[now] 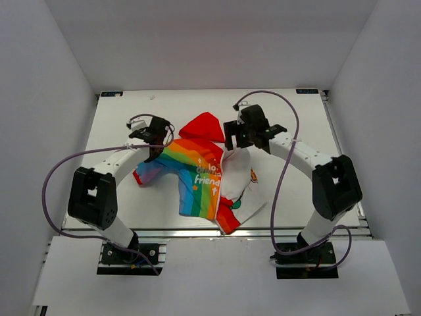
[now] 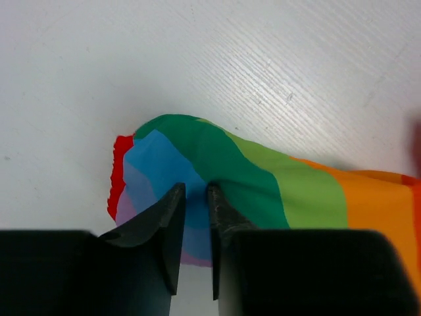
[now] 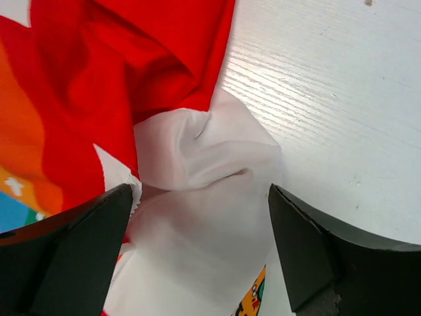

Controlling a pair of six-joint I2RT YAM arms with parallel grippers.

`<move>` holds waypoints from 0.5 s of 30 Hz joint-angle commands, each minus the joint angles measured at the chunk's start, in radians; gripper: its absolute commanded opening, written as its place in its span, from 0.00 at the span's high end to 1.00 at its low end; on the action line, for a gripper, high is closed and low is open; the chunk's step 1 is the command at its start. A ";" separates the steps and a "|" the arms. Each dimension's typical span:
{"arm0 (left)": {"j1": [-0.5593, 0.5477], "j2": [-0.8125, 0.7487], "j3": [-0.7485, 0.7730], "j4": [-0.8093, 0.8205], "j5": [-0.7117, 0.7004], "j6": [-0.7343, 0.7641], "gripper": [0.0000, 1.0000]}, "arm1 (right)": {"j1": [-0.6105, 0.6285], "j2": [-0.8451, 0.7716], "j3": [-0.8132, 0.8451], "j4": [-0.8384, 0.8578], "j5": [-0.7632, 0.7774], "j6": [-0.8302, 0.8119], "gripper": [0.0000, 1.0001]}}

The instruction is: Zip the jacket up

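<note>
Top external: jacket (image 1: 204,174) lies crumpled on surface (image 1: 302,131) between both claws, long axis running from hood (image 1: 204,125) toward the bases. Right claw (image 3: 199,194) is spread wide just above white front panel (image 3: 210,224) (nearer the zip edge, I judge). Left claw (image 2: 196,192) is slightly open above rainbow sleeve (image 2: 263,178).

Left fingers (image 2: 168,224) nearly closed, right fingers (image 3: 85,243) spread wide

Jacket (image 1: 197,174) soft matt cloth, table (image 1: 184,105) matt w/ grain.
</note>
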 commanded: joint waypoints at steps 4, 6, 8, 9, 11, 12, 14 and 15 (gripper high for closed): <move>0.011 -0.049 0.103 -0.088 0.008 -0.017 0.22 | 0.058 -0.226 -0.048 -0.055 0.021 0.006 0.11; 0.011 -0.071 0.108 -0.108 0.072 -0.020 0.10 | 0.077 -0.312 -0.151 -0.069 0.019 0.037 0.11; 0.011 -0.123 0.074 -0.095 0.196 -0.008 0.05 | 0.113 -0.384 -0.229 -0.077 -0.002 0.054 0.11; 0.009 -0.144 0.048 -0.067 0.257 0.012 0.02 | 0.144 -0.401 -0.308 -0.084 -0.013 0.075 0.11; -0.006 -0.233 -0.031 0.056 0.401 0.051 0.02 | 0.176 -0.441 -0.385 -0.083 -0.068 0.111 0.11; -0.021 -0.261 -0.132 0.107 0.536 0.077 0.02 | 0.210 -0.450 -0.466 -0.072 -0.090 0.155 0.11; -0.098 -0.330 -0.235 0.247 0.633 0.083 0.02 | 0.245 -0.462 -0.537 -0.019 -0.158 0.189 0.11; -0.127 -0.344 -0.315 0.285 0.698 0.083 0.02 | 0.280 -0.462 -0.568 0.003 -0.175 0.206 0.11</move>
